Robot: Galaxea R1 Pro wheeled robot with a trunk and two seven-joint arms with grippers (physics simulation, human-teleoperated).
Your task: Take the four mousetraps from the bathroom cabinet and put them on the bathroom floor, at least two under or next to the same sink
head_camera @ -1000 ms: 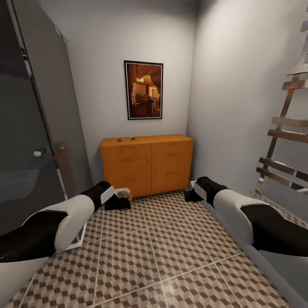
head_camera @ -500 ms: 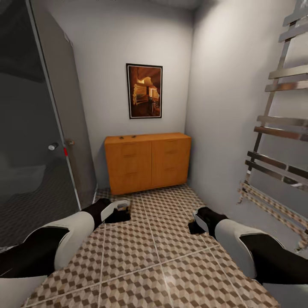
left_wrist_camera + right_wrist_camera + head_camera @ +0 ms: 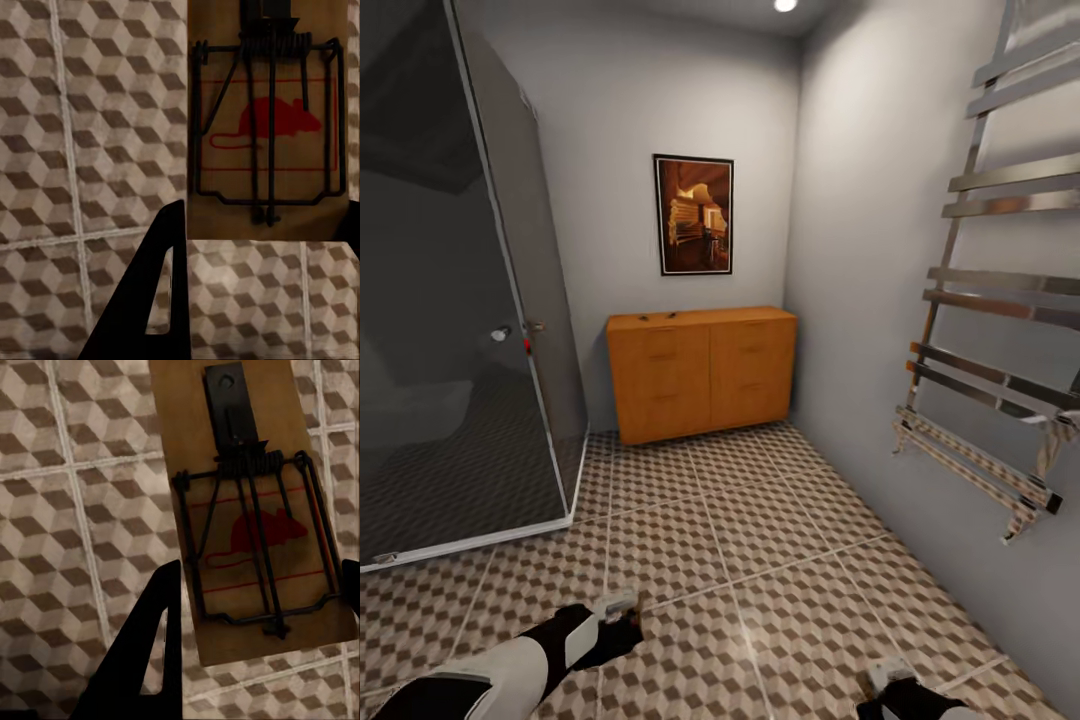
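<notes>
The cabinet [image 3: 702, 372] looks like smooth orange-brown wood with a satin face. The bathroom floor [image 3: 760, 560] is tile printed with cubes, faintly glossy, with pale grout. The towel rail [image 3: 990, 300] is polished, mirror-like metal. The shower enclosure [image 3: 450, 330] is dark smoked glass. Each mousetrap [image 3: 268, 124] [image 3: 255, 517] is matt brown wood carrying thin dark wire and a red printed mouse.

White-and-black arms, black gripper [image 3: 622, 632] fingers.
</notes>
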